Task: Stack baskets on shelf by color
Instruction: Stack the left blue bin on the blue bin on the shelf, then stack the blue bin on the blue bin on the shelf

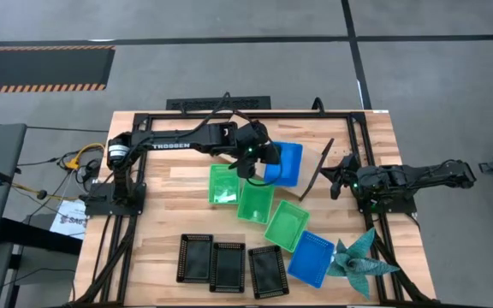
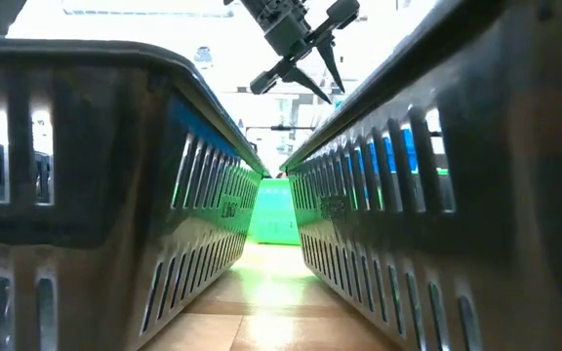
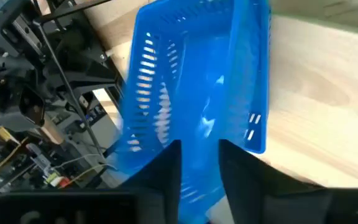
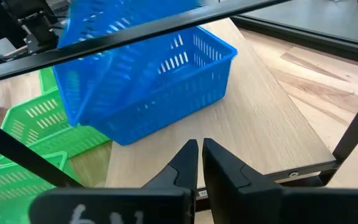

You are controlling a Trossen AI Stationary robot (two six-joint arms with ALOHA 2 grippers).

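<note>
Two blue baskets are at the shelf [image 4: 272, 112], a light board with black wire end frames [image 1: 319, 167]. One blue basket [image 4: 166, 93] rests by its bottom on the board. The other [image 4: 123, 18] tilts into it from above. My left gripper [image 3: 201, 174], also seen from the side [image 2: 301, 83], is open at that upper basket [image 3: 191, 81], one finger on each side of its near wall. My right gripper [image 4: 201, 155] waits slightly open at the table's right side [image 1: 345, 175], holding nothing. My left gripper comes slanting down from the table's left, with its fingers [image 3: 166, 171] on either side of the upper blue basket's near wall [image 3: 197, 155]. Whether they touch it I cannot tell. The basket leans tilted in the lower blue basket.
Three green baskets [image 1: 255, 201] lie in a slanting row mid-table, with a third blue basket [image 1: 312, 257] near the front right. Three black baskets [image 1: 228, 265] stand side by side at the front edge. A teal spiky star [image 1: 358, 261] lies at the front right.
</note>
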